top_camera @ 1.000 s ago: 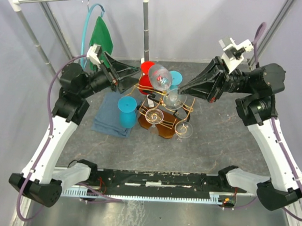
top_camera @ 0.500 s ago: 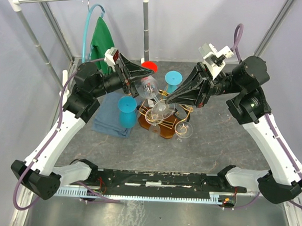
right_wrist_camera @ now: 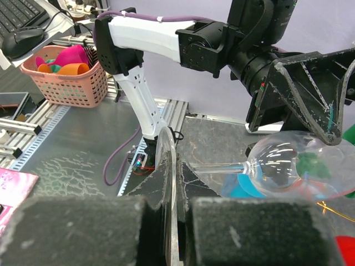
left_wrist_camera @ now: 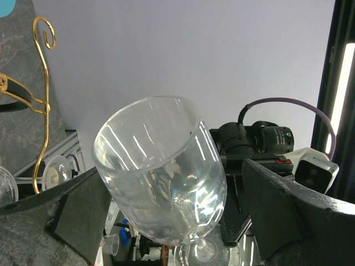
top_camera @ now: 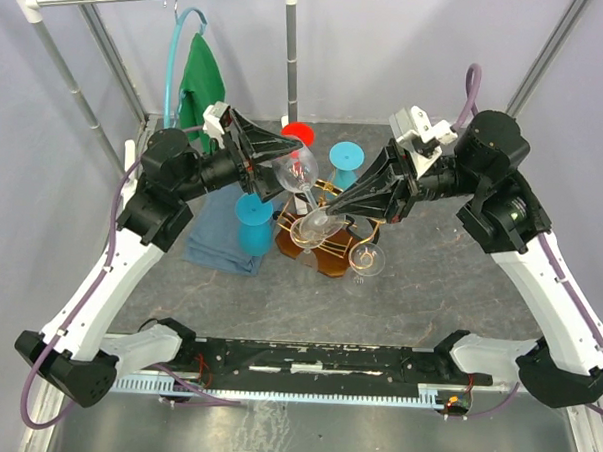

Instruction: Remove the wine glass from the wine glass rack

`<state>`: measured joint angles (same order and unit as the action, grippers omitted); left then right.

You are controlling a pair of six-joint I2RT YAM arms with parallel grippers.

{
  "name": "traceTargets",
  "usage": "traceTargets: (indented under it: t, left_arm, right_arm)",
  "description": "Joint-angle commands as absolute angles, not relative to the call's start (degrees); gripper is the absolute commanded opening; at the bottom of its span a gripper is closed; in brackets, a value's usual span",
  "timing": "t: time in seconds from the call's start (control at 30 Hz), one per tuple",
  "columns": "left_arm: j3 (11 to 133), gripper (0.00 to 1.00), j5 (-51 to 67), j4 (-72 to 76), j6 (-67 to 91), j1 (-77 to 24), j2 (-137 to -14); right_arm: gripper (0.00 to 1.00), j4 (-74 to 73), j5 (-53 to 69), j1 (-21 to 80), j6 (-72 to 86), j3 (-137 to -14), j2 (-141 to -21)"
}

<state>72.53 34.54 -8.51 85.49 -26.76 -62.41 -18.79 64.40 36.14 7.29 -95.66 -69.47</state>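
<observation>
One clear wine glass point(left_wrist_camera: 161, 183), tilted, seemingly empty, foot between right fingers point(right_wrist_camera: 83, 233).

Both arms bend inward, the left claw point(top_camera: 287, 172) spread wide, the right claw point(top_camera: 320, 215) pinched tight just beside it.

It was plainly a robotics lab. The left arm point(top_camera: 99, 282) and right arm point(top_camera: 558, 307) stood bolted at the near edge of the grey counter point(top_camera: 429, 292), above a slotted aluminium rail point(top_camera: 304, 391). Plain pale screens point(top_camera: 409, 51) closed in the counter's far side. Beyond the counter sat a keyboard point(right_wrist_camera: 19, 14), a mouse point(right_wrist_camera: 25, 41) and a pink basket point(right_wrist_camera: 72, 88) of bright plastic ware.
</observation>
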Motion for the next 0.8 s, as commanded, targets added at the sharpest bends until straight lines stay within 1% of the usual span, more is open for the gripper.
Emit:
traceTargets:
  t: [0.0,0.2,0.27,0.33,0.37,0.4,0.63,0.67,0.7,0.77]
  left_arm:
    - [74.05,0.99,35.66,-7.32,89.89,-27.81,-61.13]
    - [72.95,0.93,36.17,-6.66,92.11,-28.36,-61.27]
    - [71.86,0.89,36.37,-5.99,93.37,-28.44,-61.06]
    - [71.06,0.84,36.53,-5.36,94.13,-28.59,-60.89]
    - [70.76,0.80,36.51,-4.97,94.33,-28.67,-60.83]
    - [70.38,0.78,36.49,-4.51,94.65,-28.70,-60.72]
    - [68.82,0.75,36.15,-3.60,95.19,-28.79,-60.08]
    - [68.82,0.72,36.05,-3.58,94.85,-28.79,-60.02]
    - [68.88,0.71,35.88,-3.62,94.47,-28.75,-60.03]
    - [69.18,0.66,35.30,-4.15,93.05,-28.79,-60.14]
  right_arm:
    - [0.02,-21.88,61.91,37.47,-0.41,-98.63,-69.35]
    - [0.02,-24.13,61.61,39.28,-3.13,-99.57,-70.71]
    - [0.02,-28.74,60.45,40.16,-6.64,-101.23,-71.40]
    - [0.02,-32.82,58.84,41.00,-9.85,-102.72,-71.90]
    - [0.02,-34.44,58.31,41.24,-10.95,-103.19,-72.16]
    - [0.02,-35.91,57.87,41.44,-12.12,-103.65,-72.31]
    - [0.02,-44.32,53.76,42.57,-18.47,-105.80,-73.04]
    - [0.03,-45.50,53.45,42.66,-19.17,-106.33,-73.22]
    - [0.20,-45.97,52.59,42.77,-19.08,-106.93,-73.46]
    - [0.43,-46.77,50.69,42.95,-18.48,-107.37,-73.41]
